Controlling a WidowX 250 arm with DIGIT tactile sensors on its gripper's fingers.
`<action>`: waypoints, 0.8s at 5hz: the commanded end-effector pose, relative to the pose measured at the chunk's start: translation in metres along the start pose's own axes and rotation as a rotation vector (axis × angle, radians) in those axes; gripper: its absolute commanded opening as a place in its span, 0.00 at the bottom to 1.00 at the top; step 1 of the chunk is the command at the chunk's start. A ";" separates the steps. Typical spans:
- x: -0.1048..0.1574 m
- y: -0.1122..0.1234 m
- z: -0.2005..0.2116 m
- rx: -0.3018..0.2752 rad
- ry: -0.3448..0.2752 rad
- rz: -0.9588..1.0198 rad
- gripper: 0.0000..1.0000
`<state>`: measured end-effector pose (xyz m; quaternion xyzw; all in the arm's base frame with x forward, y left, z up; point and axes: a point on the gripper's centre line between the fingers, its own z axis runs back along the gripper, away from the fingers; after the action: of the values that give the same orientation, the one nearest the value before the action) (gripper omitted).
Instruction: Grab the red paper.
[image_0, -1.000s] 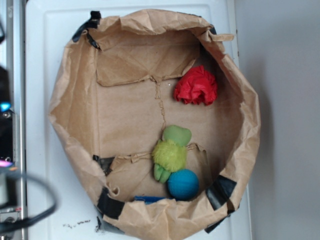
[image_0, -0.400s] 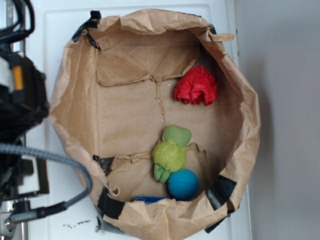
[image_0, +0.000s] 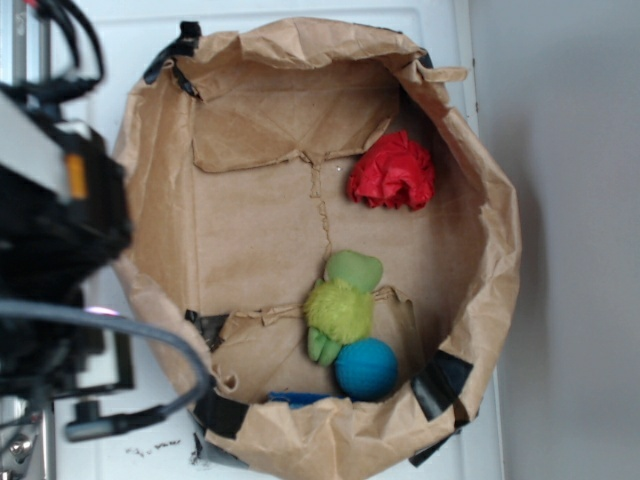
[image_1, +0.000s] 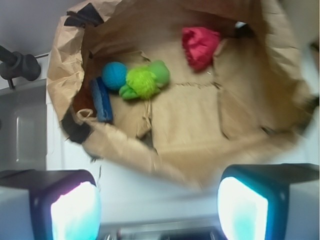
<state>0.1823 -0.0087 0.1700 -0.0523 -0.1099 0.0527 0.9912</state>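
Note:
The red paper (image_0: 392, 172) (image_1: 200, 46) is a crumpled red wad on the floor of a low brown paper bag (image_0: 480, 180) (image_1: 130, 150), near its far right wall. My gripper (image_1: 159, 210) is open, its two glowing fingers wide apart with nothing between them. It hangs over the white surface outside the bag's rim, well short of the red paper. In the exterior view only the arm's dark body (image_0: 50, 220) shows at the left edge, overlapping the bag's left rim; the fingers are not visible there.
A fuzzy green plush toy (image_0: 342, 305) (image_1: 145, 80) and a blue ball (image_0: 366, 368) (image_1: 114, 75) lie inside the bag, with a flat blue object (image_1: 102, 100) by the wall. Black tape (image_0: 445, 385) patches the rim. The bag rests on a white surface (image_0: 90, 60).
The arm has swung further into the exterior view from the left, now overlapping the bag's left rim. The red paper, toy and ball have not moved.

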 end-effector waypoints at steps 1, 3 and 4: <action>0.059 0.017 -0.044 0.025 -0.109 0.054 1.00; 0.083 0.015 -0.080 0.095 -0.178 0.111 1.00; 0.083 0.015 -0.080 0.095 -0.178 0.111 1.00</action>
<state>0.2741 0.0057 0.0971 -0.0048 -0.1740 0.1176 0.9777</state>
